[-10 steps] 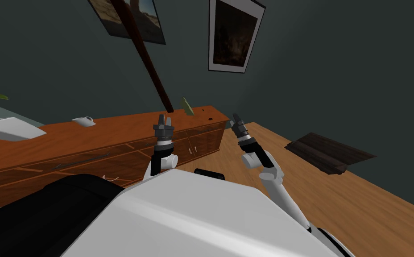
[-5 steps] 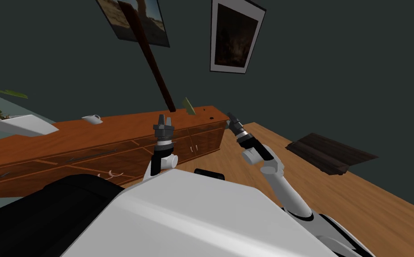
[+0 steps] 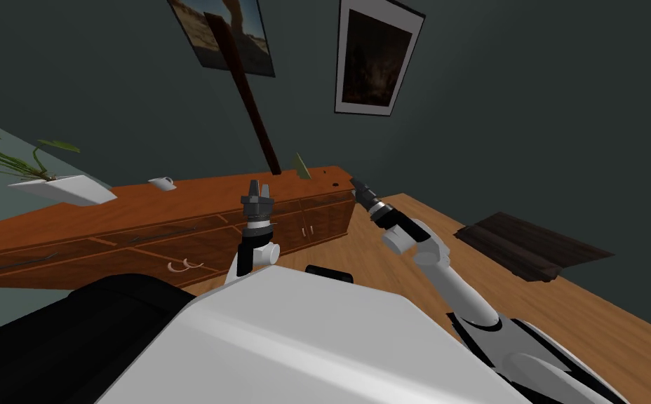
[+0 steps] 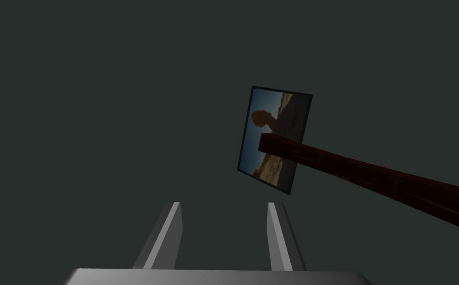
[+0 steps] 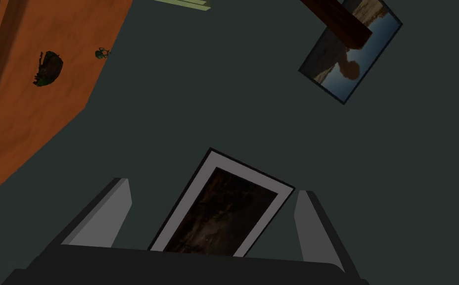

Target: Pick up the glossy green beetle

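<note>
Green beetle [image 5: 102, 53], heading unreadable, sits at the sideboard [image 5: 35, 128] edge.

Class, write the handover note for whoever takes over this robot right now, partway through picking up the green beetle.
Left gripper: open, empty, raised and pointing up.
Right gripper: open, empty, held out toward the end of the orange wooden sideboard.
Small glossy green beetle: on the sideboard top near its edge, beside a larger dark beetle.
Done: nothing grasped.
To do: reach, close on the green beetle, lift.
</note>
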Motion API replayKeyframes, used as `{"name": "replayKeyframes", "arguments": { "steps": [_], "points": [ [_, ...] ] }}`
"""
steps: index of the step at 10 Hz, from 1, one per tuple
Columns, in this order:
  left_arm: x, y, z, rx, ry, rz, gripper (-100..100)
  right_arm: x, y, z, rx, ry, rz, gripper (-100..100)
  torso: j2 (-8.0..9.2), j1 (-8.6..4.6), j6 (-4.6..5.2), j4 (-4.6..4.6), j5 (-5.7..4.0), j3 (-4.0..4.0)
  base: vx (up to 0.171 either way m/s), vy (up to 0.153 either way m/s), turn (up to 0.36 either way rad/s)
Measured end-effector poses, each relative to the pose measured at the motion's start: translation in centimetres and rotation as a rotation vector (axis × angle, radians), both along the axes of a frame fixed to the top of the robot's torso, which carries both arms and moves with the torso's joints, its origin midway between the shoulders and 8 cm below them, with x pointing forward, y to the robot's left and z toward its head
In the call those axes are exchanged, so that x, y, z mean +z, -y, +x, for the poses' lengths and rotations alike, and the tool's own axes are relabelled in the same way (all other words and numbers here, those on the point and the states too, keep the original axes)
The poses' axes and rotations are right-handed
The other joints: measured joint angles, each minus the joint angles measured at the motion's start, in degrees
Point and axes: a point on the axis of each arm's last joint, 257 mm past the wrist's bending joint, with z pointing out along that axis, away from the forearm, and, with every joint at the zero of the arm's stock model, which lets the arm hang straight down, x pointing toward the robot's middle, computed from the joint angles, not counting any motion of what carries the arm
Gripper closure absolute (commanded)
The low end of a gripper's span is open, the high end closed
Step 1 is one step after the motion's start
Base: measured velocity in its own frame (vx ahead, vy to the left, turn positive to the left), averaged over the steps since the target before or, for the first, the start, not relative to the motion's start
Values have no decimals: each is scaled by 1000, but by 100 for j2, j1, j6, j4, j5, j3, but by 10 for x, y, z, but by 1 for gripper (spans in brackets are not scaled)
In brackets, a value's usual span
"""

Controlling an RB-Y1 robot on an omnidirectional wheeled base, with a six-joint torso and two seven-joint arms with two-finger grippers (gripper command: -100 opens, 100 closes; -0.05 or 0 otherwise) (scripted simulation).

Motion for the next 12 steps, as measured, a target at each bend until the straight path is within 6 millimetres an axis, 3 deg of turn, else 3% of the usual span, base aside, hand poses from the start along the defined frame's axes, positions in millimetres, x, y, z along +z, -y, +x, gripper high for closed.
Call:
{"name": "replayKeyframes", "arguments": {
  "steps": [6,12],
  "points": [
    [0,0,0,0,0,0,0,-31,-8,12,24,-101,-198,-100,-10,-2,-2,-2,0,-5,-33,-10,115],
    [0,0,0,0,0,0,0,-73,7,20,7,-218,-420,-100,-18,-6,-1,-5,-2,-11,-11,-14,146]
  ]
}}
